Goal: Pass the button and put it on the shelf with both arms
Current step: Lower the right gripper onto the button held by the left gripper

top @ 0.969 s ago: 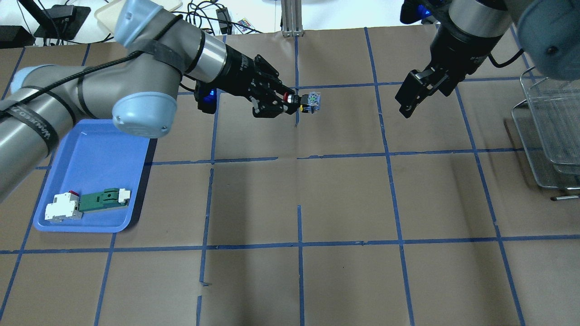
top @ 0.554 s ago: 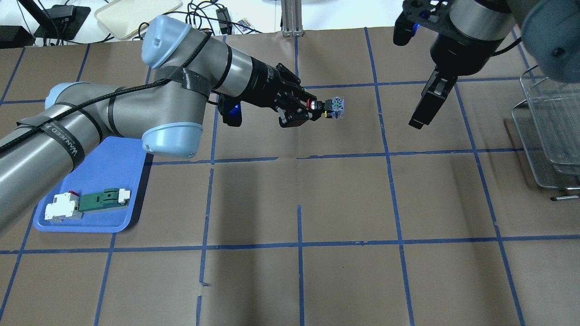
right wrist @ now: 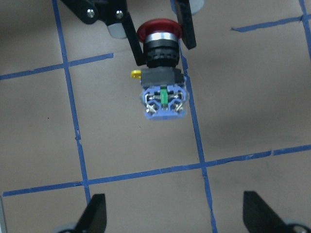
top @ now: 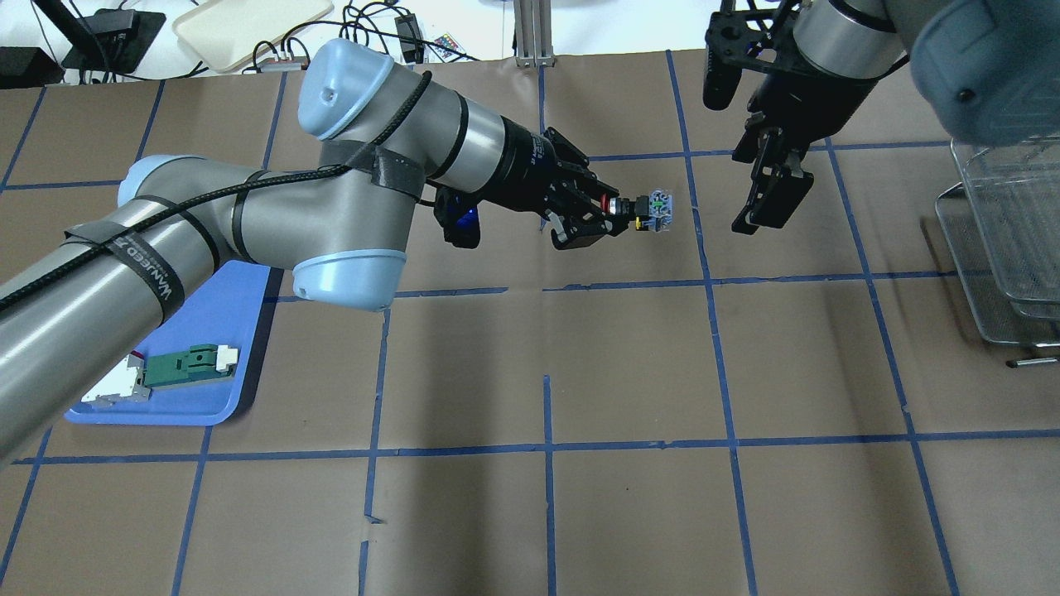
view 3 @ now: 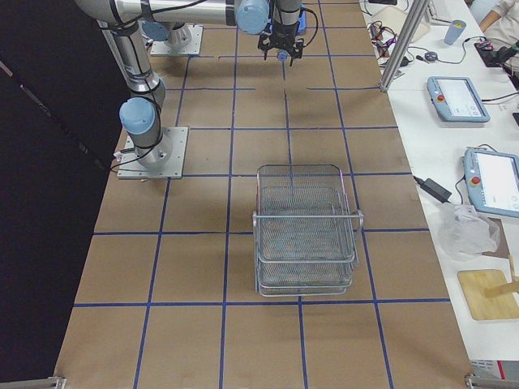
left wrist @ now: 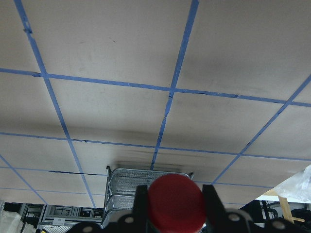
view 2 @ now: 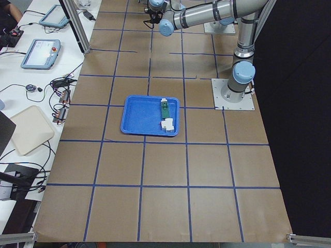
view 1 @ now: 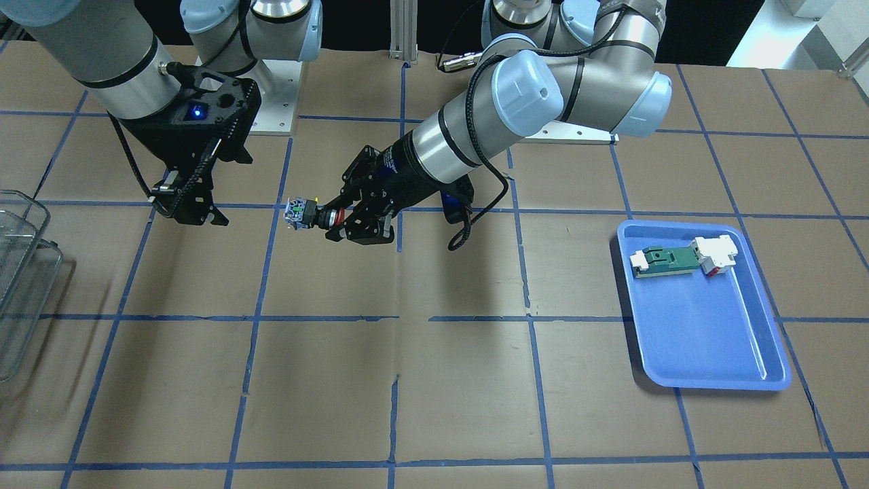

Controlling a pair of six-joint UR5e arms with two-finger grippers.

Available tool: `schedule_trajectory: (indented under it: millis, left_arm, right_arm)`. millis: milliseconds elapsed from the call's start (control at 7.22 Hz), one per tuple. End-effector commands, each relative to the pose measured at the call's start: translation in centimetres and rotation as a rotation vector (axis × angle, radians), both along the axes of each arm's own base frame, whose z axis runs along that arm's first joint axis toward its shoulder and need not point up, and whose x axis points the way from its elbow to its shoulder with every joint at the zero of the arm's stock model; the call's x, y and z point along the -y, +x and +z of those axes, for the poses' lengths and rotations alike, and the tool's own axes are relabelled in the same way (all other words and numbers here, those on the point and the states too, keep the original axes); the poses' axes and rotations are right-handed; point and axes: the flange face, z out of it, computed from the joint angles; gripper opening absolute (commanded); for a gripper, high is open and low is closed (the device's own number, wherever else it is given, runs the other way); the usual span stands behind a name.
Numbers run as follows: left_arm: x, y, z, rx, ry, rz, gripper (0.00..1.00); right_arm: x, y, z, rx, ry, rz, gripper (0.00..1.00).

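The button (top: 642, 209), with a red cap, black collar and whitish-blue block, hangs in the air over the table's far middle. My left gripper (top: 614, 211) is shut on its cap end, and the block points toward my right gripper (top: 762, 211). The right gripper is open and empty, a short gap to the right of the button. In the right wrist view the button (right wrist: 160, 92) sits beyond the open fingertips (right wrist: 95, 213). In the front view the button (view 1: 303, 212) lies between the left gripper (view 1: 333, 221) and right gripper (view 1: 190, 210). The shelf (top: 1002, 240) stands at the right edge.
A blue tray (top: 207, 331) at the left holds a green-and-white part (top: 186, 367) and a white block with a red tab (view 1: 713, 252). The shelf also shows in the right side view (view 3: 304, 231). Blue tape lines grid the brown table cover.
My left arm has carried the button to the right, toward the right gripper. The right gripper has turned and shifted slightly left, so the gap between them has shrunk.
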Motion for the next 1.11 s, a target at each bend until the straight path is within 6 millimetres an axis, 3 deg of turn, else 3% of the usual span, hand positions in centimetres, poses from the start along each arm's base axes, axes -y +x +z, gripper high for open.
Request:
schedule_trajectory:
  millis: [0, 277, 692, 831, 969]
  left_arm:
    - [-0.8, -1.2, 0.5, -0.011, 0.000, 0.012, 0.00]
    - [-1.4, -2.3, 0.9, -0.016, 0.001, 0.002, 0.00]
    - [-2.1, -2.6, 2.1, -0.028, -0.007, 0.012, 0.00]
    - [-2.3, -2.5, 2.2, -0.028, -0.007, 0.012, 0.00]
    - [-2.3, -2.5, 2.3, -0.027, -0.009, 0.013, 0.00]
  right_arm:
    - [0.0, 0.5, -0.5, 0.022, 0.000, 0.063, 1.00]
    - [-0.9, 2.5, -2.7, 0.037, 0.020, 0.099, 1.00]
    - [-0.4, 2.9, -3.0, 0.039, -0.011, 0.098, 1.00]
    - [-0.6, 3.1, -2.8, 0.037, -0.009, 0.104, 0.93]
    - [-0.6, 3.1, -2.5, 0.035, -0.017, 0.100, 0.41]
